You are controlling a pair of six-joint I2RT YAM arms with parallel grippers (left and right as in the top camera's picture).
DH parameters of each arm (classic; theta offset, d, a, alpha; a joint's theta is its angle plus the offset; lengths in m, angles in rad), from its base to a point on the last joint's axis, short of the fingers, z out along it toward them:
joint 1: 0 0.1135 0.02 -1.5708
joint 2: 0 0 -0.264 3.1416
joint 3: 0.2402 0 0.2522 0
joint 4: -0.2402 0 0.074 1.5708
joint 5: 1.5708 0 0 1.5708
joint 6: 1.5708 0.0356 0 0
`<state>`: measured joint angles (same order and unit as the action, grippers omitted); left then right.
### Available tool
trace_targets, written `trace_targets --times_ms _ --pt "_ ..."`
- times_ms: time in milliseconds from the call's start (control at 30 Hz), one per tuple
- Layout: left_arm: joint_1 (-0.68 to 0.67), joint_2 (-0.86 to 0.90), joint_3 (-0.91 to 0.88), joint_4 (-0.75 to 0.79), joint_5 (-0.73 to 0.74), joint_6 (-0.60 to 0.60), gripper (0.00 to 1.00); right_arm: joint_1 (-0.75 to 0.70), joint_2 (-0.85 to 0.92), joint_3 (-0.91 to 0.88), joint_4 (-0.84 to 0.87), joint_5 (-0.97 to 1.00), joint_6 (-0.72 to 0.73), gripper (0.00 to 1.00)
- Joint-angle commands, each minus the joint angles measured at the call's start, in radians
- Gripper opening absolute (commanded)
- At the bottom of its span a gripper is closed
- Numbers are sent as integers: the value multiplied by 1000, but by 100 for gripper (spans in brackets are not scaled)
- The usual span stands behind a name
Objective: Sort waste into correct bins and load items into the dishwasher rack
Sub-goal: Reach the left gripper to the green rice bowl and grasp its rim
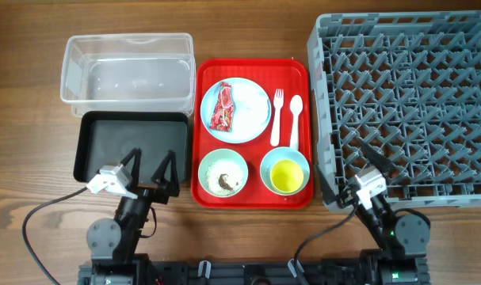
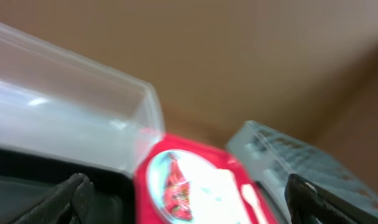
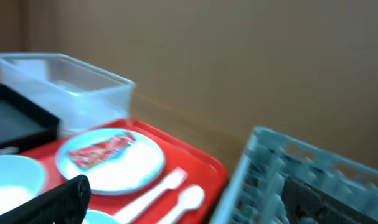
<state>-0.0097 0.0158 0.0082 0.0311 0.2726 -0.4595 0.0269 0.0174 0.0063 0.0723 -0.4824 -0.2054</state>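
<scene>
On the flat red tray (image 1: 252, 71), a red wrapper (image 1: 223, 108) lies on the light-blue plate (image 1: 252, 111). A white fork (image 1: 276, 115) and spoon (image 1: 295, 119) lie beside it. A mint bowl (image 1: 223, 173) holds rice grains and a brown scrap. A light-blue bowl (image 1: 284, 171) holds a yellow cup (image 1: 286, 175). The clear tub (image 1: 127, 73) and black tray (image 1: 129, 142) are at left, the grey rack (image 1: 406, 103) at right. My left gripper (image 1: 151, 169) is open over the black tray's near edge. My right gripper (image 1: 353, 169) is open at the rack's near-left corner. A white tissue shows on the plate.
The wooden table (image 1: 26, 119) extends left of the bins. Cables run from both arm bases along the near edge. The wrist views are blurred; the plate (image 2: 176, 183) and the rack (image 3: 301, 180) show in them.
</scene>
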Motion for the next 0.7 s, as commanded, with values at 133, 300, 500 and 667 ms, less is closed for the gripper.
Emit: trace_targets --times_ms 133,300,500,667 --pt "6 42 164 -88 102 -23 100 -6 -3 58 11 -117 253 100" --pt "6 251 412 -303 117 -15 100 -6 14 192 -110 -57 311 100" --pt "5 619 771 -550 183 14 100 -6 175 436 -397 -6 314 100" --pt "6 877 1046 -645 338 14 100 -6 452 712 -688 -15 313 100"
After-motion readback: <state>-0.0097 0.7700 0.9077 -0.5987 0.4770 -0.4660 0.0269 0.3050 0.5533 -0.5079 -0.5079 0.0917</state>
